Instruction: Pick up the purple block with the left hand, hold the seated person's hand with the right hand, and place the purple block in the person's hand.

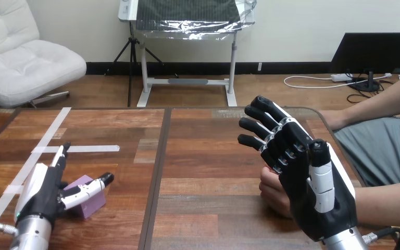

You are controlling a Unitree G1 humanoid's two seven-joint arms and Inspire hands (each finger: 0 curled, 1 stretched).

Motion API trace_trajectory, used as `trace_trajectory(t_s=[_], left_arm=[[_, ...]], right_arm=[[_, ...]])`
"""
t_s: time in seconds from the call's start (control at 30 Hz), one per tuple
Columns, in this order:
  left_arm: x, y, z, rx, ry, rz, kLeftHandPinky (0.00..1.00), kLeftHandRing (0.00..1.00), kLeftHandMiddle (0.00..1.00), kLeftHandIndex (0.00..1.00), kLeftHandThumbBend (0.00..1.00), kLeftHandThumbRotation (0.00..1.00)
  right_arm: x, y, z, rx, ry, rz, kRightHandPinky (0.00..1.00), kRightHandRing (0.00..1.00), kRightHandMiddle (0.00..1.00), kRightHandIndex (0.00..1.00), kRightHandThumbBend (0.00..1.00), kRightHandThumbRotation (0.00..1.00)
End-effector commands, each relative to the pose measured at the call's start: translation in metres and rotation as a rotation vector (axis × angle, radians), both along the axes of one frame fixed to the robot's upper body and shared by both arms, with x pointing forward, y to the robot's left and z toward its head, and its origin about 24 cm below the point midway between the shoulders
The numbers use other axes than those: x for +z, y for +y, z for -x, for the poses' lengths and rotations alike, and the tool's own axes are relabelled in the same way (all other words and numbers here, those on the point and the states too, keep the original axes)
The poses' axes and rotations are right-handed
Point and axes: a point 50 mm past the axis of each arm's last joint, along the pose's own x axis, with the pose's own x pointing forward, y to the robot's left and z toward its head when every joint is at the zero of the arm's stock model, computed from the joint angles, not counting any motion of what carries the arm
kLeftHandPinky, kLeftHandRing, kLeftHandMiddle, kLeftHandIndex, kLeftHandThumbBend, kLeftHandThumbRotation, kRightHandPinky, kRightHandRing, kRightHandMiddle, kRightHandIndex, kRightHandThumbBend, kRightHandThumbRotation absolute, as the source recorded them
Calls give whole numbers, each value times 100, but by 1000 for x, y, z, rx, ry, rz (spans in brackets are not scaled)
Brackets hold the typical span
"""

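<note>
Left hand (44,188) (thumb atop) touches one purple block (89,203).

Cream wall (302,21) with black skirting (198,67), wooden floor (104,86), white padded chair (21,57), foil-edged panel (187,13) on a white stand (145,67) — dark monitor (377,52), power strip (344,77) at right.

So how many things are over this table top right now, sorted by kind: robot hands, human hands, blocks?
Robot hands: 2, the left hand and the right hand
Human hands: 1, the person's hand, just beyond the right hand
Blocks: 1, the purple block, beside the left hand
Total: 4
</note>
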Motion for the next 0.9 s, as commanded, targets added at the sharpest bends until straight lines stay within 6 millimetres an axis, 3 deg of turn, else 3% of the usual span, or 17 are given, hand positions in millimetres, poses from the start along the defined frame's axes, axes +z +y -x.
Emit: trace_trajectory(t_s=[0.0,0.87], left_arm=[[21,1,-22,-11,-70,-39,80,93,96,99,73,48],[10,-3,-17,3,-21,-29,77,93,96,99,71,43]], right_arm=[[24,-1,-8,4,-118,-2,82,87,88,87,87,87],[25,-1,-7,4,-117,-4,82,87,88,87,88,87]])
